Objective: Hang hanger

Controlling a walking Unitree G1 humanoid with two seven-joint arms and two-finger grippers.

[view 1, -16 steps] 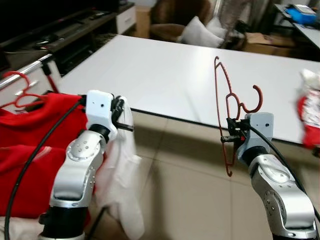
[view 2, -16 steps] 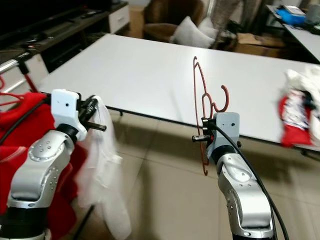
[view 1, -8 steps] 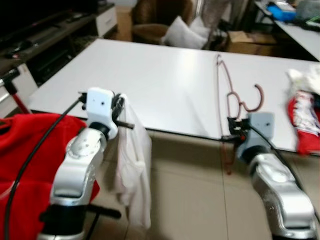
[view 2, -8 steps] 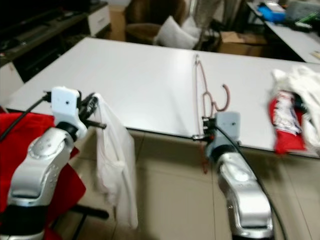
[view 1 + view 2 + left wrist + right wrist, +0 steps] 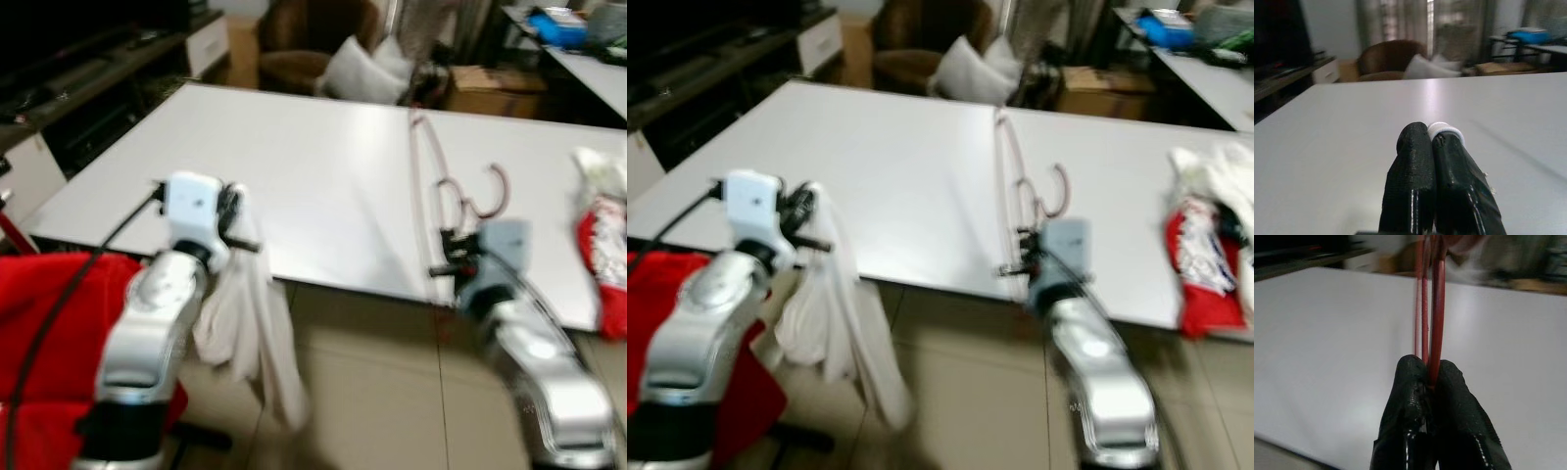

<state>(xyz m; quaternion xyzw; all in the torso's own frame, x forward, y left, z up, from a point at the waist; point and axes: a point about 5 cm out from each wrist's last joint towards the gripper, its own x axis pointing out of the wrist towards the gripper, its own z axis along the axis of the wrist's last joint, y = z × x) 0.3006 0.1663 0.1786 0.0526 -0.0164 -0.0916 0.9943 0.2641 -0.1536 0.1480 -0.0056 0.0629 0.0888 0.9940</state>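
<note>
The right gripper (image 5: 1429, 377) has its fingers (image 5: 1405, 396) pinched on the red hanger (image 5: 438, 201), which stands upright above them over the white worktop (image 5: 323, 186), hook to the right, long axis vertical. The left gripper (image 5: 1431, 139) has its fingers clamped on a white garment (image 5: 257, 333) hanging below them.

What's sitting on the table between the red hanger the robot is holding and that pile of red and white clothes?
Nothing: in the right eye view, bare white table separates the red hanger from the clothes pile.
</note>
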